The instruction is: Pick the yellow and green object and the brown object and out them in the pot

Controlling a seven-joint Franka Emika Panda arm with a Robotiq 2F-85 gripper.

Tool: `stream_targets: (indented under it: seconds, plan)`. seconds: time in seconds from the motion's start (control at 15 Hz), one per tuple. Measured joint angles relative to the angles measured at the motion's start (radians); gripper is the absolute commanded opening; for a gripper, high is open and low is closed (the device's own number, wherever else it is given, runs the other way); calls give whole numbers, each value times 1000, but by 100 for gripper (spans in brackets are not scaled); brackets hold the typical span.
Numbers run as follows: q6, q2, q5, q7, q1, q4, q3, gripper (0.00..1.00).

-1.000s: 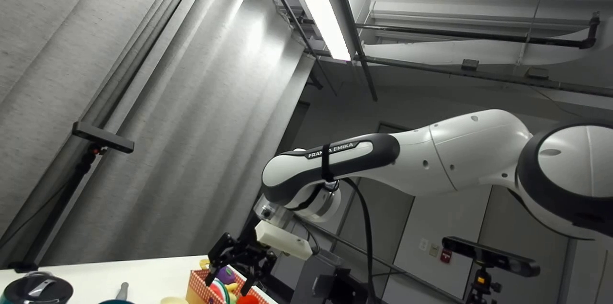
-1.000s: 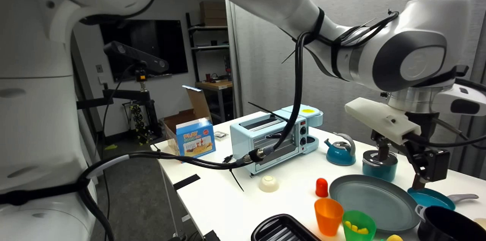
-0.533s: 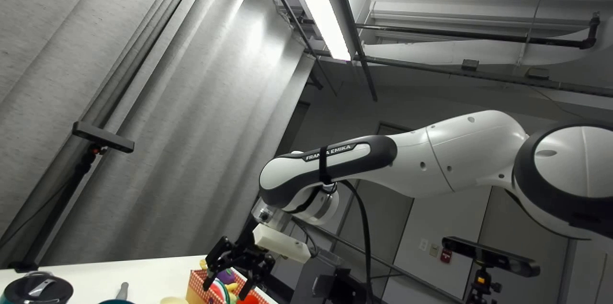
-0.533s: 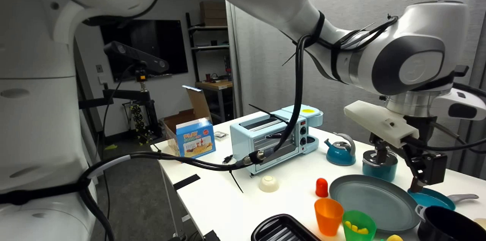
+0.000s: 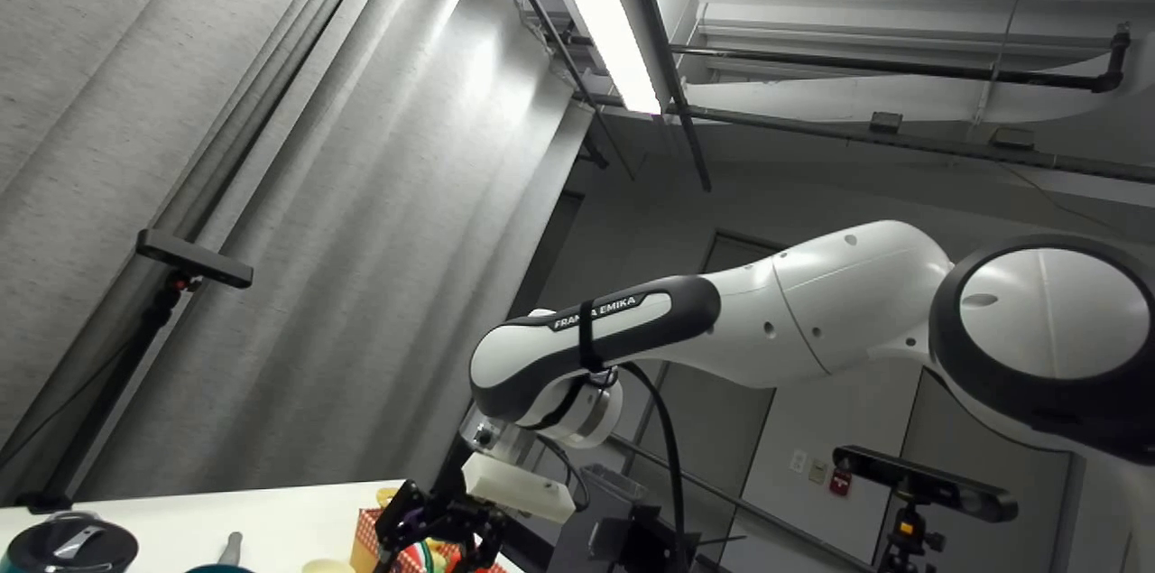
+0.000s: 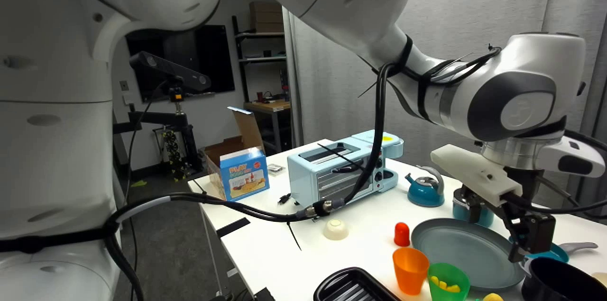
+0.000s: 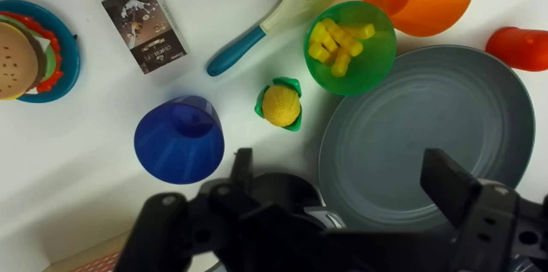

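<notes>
Claw point(image 7: 338, 156) spread — bare bench point(image 7: 239, 92) surrounds the yellow-and-green object point(image 7: 281, 106), between blue cup point(image 7: 180, 141) and grey plate point(image 7: 419, 113), near the black pot point(image 6: 536, 287) — brown chocolate box point(image 7: 144, 28) visible only in the wrist view

The white table point(image 6: 294, 256) carries a gray plate point(image 7: 406, 135), dark pot point(image 6: 564, 281), blue cup point(image 7: 180, 143), brown box point(image 7: 144, 28) and yellow-and-green object point(image 7: 281, 106).
</notes>
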Motion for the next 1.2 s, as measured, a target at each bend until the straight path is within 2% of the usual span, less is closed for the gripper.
stream_targets:
  seconds: [0.67,1.2]
  plan:
    - [42,75,-87,0,-5,10,-13,100]
    - [95,139,-109,0,4,16,-9,100]
